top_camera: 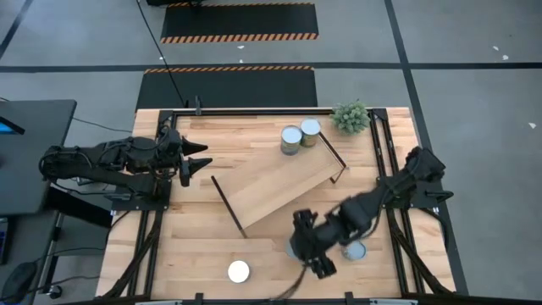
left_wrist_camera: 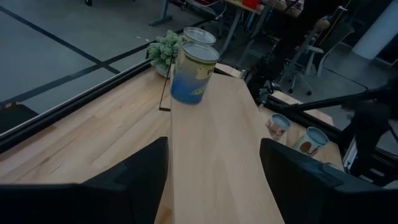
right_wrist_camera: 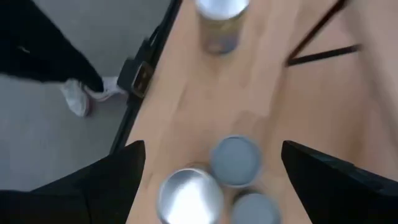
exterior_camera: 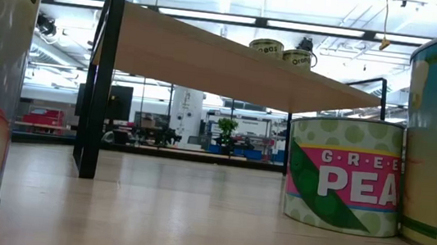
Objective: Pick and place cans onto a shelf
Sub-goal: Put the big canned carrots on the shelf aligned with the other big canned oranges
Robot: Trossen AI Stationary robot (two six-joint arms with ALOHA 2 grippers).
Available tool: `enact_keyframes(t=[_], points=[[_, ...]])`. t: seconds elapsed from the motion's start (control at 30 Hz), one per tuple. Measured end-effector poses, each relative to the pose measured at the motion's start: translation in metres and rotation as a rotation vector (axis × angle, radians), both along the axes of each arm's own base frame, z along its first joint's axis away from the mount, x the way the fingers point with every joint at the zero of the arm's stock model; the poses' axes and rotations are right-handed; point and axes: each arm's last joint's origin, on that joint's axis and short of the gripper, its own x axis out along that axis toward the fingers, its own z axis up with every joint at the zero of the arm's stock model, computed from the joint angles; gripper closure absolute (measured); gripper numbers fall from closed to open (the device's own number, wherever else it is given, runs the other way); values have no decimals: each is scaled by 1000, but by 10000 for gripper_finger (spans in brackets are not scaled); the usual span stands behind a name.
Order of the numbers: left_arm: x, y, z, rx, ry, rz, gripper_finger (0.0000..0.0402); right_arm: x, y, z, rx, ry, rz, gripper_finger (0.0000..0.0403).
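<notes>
Silver-topped cans (top_camera: 296, 137), 2 on light-wood shelf (top_camera: 275, 188), right pincer (right_wrist_camera: 211, 186) open above 3.

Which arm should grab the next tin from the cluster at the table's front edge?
Right. The right gripper, fingers open, hovers directly over the grey-topped round tins; the left gripper waits across the light-wood shelf.

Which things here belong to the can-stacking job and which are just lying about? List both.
Job:
- shelf
- two cans on the shelf
- cans by the right gripper, which hangs open over them
- white-topped can near the front edge

Lying about:
- small green plant
- left gripper, open and waiting by the left edge
- a person's shoe beyond the table
</notes>
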Motion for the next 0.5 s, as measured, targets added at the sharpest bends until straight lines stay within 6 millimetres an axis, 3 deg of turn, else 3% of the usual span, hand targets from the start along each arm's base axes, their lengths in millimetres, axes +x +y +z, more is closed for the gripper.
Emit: enact_keyframes(t=[0.13,0.27,0.5], points=[[0,0,0,-5,-2,1,143,-8,18,-32,16,1,27,14],[0,0,-1,7,12,-2,143,-15,17,-58,-7,81,-15,4],[-1,0,-1,9,18,-2,143,-19,11,-80,-46,127,38,4]])
